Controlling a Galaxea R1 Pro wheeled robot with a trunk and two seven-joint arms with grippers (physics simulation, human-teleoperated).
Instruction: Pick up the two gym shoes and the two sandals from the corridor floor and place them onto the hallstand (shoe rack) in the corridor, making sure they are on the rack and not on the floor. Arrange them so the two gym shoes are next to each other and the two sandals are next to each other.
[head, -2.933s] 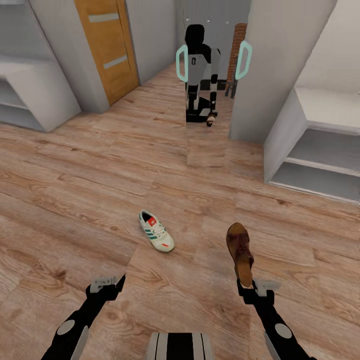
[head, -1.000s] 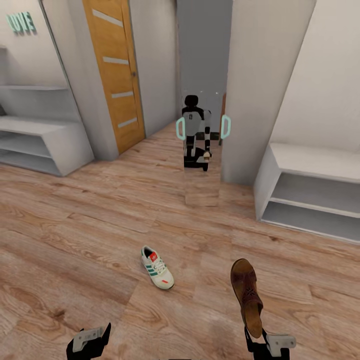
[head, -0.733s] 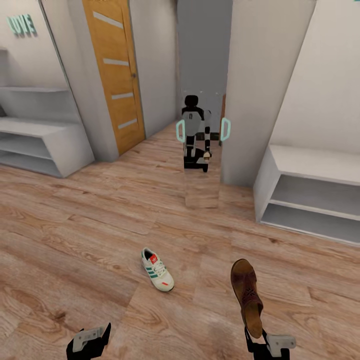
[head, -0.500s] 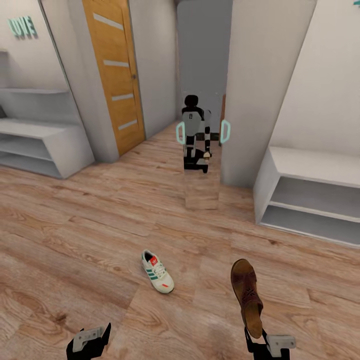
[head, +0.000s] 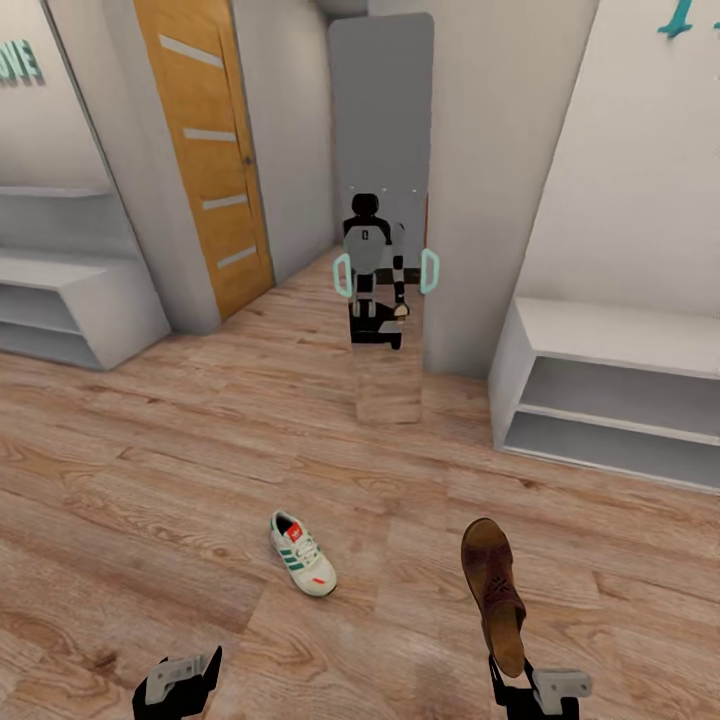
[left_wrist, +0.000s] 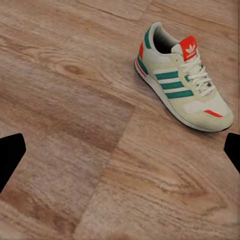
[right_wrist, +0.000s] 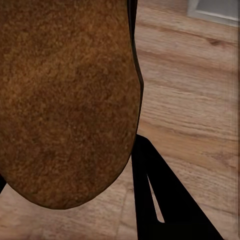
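The right gripper (head: 515, 680) is clamped on a brown sandal (head: 492, 590) by its heel; the left gripper (head: 180, 682) hangs spread and empty. A gym shoe (head: 302, 553) lies on the corridor floor (head: 150, 480). Carrying should stay smooth toward the LOVE-lettered hallstand (head: 70, 300), sandal level

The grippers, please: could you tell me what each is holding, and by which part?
The right gripper holds a brown sandal by its heel end, toe pointing away. The left gripper is open and holds nothing.
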